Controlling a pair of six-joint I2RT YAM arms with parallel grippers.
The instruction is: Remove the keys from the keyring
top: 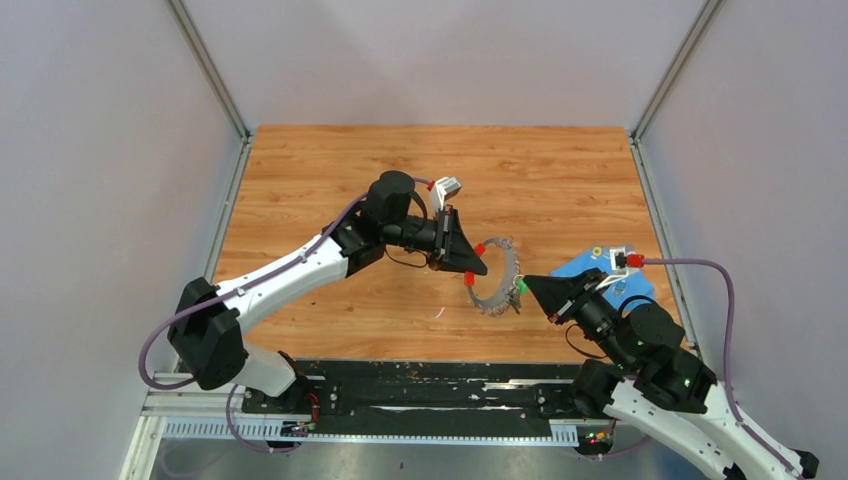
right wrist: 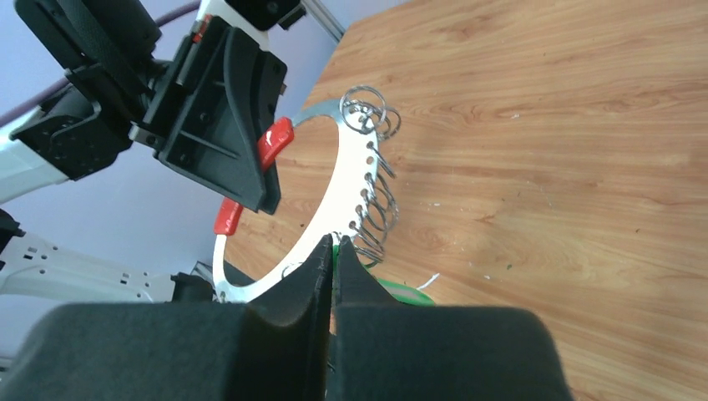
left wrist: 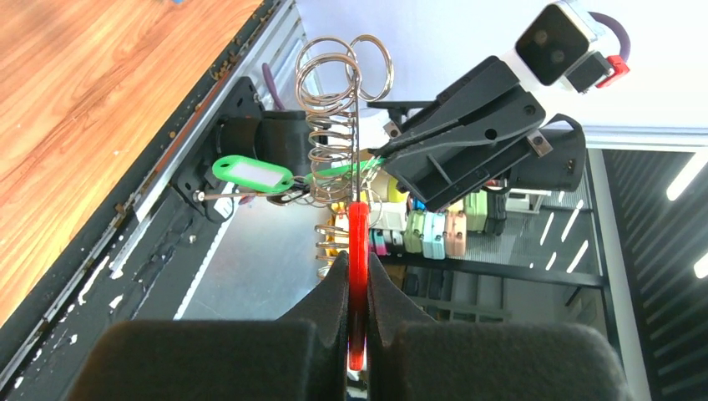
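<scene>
top view: the keyring is held in the air above the worktop, between the two arms; left jaws are clamped shut on its red sleeve; right jaws are pinched shut at the opposite rim, on a green key; a blue cloth lies under the right wrist. left wrist view: jaws tight on the sleeve, seen edge-on; the ring stands upright with its small split rings stacked along it; a second green key hangs to the left, its white insert blank. right wrist view: jaws fully closed against the ring's rim, with green showing just below the tips; exactly how much of the key they hold is hidden. risks, as i judge them: a pull by the right arm could twist the ring in the narrow sleeve grip, or drag it out; a thin pinch may slip off the key; a key that springs free could drop towards the near rail. writing: none readable; no brand or label seen in any view.
</scene>
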